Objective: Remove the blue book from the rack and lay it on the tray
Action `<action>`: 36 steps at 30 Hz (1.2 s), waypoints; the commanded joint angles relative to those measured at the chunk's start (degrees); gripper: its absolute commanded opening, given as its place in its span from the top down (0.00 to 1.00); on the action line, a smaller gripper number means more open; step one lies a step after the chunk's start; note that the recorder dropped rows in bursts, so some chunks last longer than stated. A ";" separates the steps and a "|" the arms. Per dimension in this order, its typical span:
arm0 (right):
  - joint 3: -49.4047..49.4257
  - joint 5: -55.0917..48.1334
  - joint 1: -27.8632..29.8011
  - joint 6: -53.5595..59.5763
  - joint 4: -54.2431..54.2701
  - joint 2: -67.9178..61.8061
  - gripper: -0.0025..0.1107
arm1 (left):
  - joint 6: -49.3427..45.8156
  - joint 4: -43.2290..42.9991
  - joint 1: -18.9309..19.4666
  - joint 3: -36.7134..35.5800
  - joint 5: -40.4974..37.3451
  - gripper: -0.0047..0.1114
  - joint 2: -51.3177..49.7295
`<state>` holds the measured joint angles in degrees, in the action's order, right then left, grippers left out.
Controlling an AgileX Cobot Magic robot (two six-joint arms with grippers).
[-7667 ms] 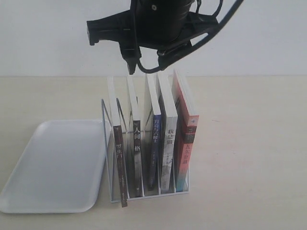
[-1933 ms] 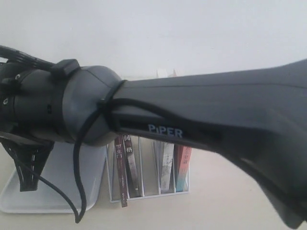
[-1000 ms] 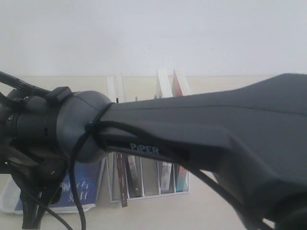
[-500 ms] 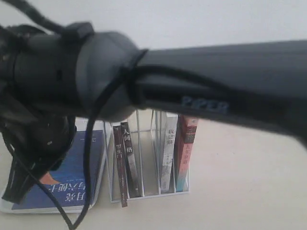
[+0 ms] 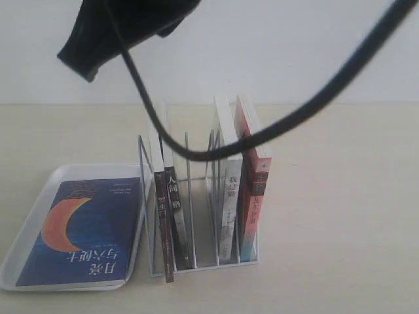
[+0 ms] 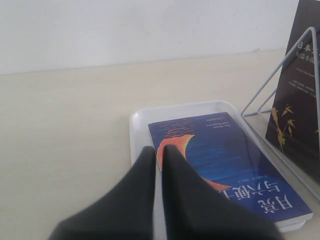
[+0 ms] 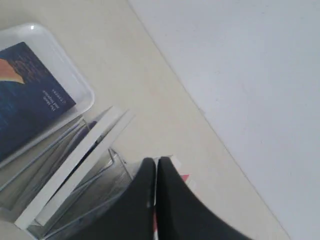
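**Blue book flat in the tray, both claws closed and empty**

We see the blue book (image 5: 82, 232) lying cover up in the tray (image 5: 91, 171), its orange moon showing. The tray sits on the table (image 5: 340, 196) just beside the rack (image 5: 209, 266). Two dark-spined books (image 5: 171, 216) stand in the rack at the end nearest the tray. A white book (image 5: 229, 203) and a red book (image 5: 255, 186) stand at the far end.

The left claw (image 6: 156, 150) is closed with nothing between its fingers. Its tips show over the tray's rim and a corner of the blue book, but they touch neither. The right claw (image 7: 155, 161) is also closed and empty, and it hangs high up toward the tray's end of the rack. A black cable (image 5: 294, 118) loops across in front of the rack's top.
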<state>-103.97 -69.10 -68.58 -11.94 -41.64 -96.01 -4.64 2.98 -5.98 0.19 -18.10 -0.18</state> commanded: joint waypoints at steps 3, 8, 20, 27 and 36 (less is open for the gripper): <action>7.38 -0.86 0.07 -7.54 -4.19 9.25 0.98 | 0.39 -0.03 0.20 -0.19 0.09 0.92 0.18; 21.03 -0.86 0.07 -18.13 -14.53 18.46 0.98 | 0.39 -0.03 0.20 -0.19 0.09 0.92 0.18; 48.89 -0.86 0.07 -31.01 -20.76 42.59 0.98 | 0.39 -0.03 0.20 -0.19 0.09 0.92 0.18; 51.54 6.28 0.07 -19.45 -5.04 53.31 0.98 | 0.39 -0.03 0.20 -0.19 0.09 0.92 0.18; 51.54 9.33 0.07 -18.17 -3.74 58.33 0.98 | 0.39 -0.03 0.20 -0.19 0.09 0.92 0.18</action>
<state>-52.58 -60.38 -68.58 -30.53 -45.45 -38.65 -4.64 2.98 -5.98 0.19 -18.10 -0.18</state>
